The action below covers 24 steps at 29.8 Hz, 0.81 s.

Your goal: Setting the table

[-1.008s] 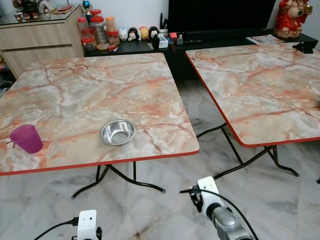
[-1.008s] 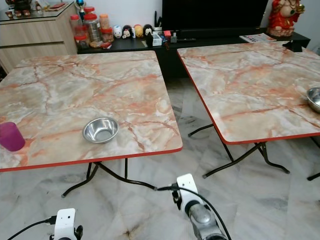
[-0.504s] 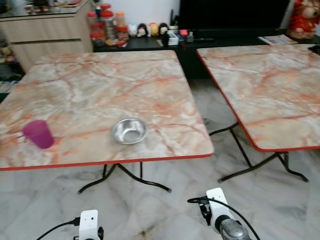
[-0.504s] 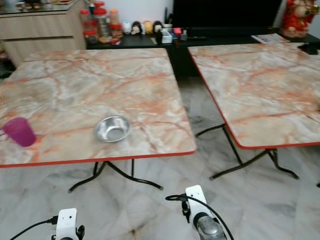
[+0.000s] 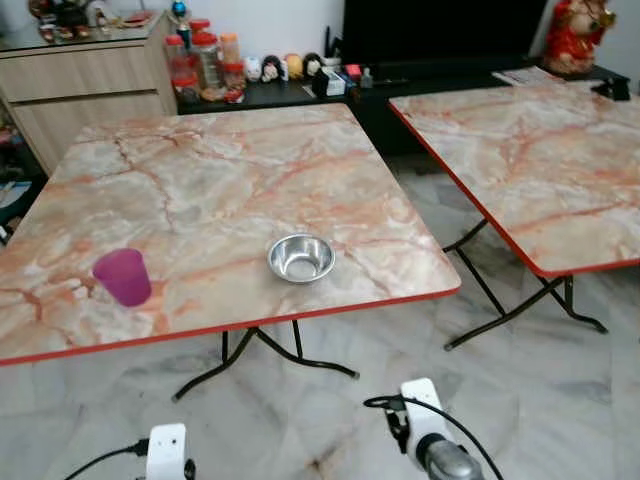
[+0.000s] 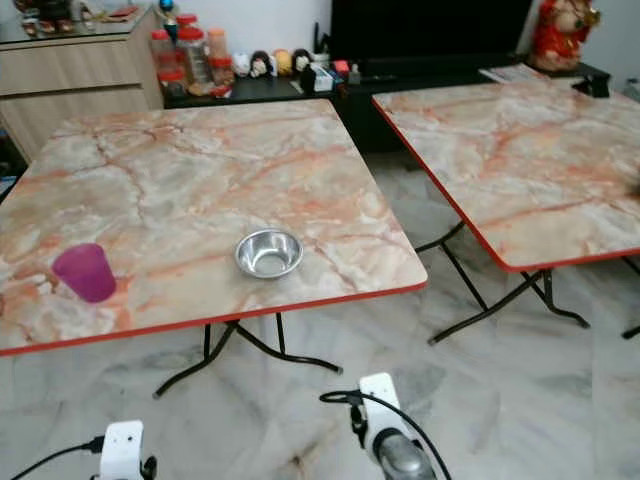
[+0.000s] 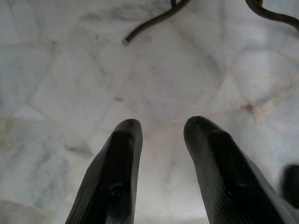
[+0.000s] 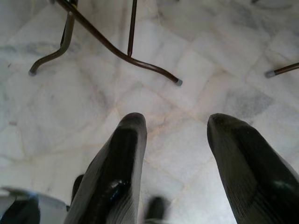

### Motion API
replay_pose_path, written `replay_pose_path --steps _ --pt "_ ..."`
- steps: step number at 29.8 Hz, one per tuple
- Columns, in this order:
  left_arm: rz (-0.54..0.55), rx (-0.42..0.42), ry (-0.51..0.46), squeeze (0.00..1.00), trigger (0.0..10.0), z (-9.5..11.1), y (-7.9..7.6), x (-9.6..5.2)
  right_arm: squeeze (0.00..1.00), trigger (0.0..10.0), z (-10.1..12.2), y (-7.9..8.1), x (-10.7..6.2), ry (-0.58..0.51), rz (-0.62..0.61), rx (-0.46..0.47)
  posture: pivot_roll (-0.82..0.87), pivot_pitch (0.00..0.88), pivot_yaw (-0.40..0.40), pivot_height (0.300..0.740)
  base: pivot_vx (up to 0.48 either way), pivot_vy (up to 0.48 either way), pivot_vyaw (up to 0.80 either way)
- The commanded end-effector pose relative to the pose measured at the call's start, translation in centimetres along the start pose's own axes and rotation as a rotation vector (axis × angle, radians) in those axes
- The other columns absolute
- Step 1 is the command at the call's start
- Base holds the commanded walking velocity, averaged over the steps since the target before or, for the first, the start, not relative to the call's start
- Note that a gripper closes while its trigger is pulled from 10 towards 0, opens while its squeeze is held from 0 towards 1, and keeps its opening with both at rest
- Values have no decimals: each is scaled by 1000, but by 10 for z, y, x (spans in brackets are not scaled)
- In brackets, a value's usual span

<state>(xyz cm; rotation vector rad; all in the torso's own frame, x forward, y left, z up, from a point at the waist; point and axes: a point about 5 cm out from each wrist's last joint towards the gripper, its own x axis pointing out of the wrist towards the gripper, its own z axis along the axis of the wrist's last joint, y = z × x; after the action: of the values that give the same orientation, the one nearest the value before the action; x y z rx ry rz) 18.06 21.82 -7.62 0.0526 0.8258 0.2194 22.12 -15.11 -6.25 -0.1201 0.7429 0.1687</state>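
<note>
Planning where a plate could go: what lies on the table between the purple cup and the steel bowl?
Nothing: in the left eye view, the stretch between the purple cup and the steel bowl is bare marble-patterned tabletop.
</note>
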Motion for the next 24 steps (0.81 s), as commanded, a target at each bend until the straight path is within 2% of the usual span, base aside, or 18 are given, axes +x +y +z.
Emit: replay_pose_path --steps 1,6,16,20,21,24 --pt "-12 7 16 0 10000 -4 -4 -1 0 10000 5 -8 0 -22 -25 8 -3 0 35 740 0 0 0" --pt "-15 18 12 0 10000 -4 -4 -1 0 10000 13 -8 2 -48 -22 4 -5 0 36 740 0 0 0" --pt "-34 22 -6 0 10000 -1 -8 -1 0 10000 43 2 7 -179 22 -19 -6 0 36 740 0 0 0" --pt "-38 35 -10 0 10000 0 -8 0 0 10000 62 9 8 -271 48 -35 -10 0 38 740 259 0 0" --pt "-40 37 -12 0 10000 1 -9 0 0 10000 76 11 8 -347 56 -31 -10 0 37 740 368 0 0" --pt "-41 34 -16 0 10000 3 -9 0 0 10000 95 16 6 -448 74 -33 -16 0 37 740 370 0 0"
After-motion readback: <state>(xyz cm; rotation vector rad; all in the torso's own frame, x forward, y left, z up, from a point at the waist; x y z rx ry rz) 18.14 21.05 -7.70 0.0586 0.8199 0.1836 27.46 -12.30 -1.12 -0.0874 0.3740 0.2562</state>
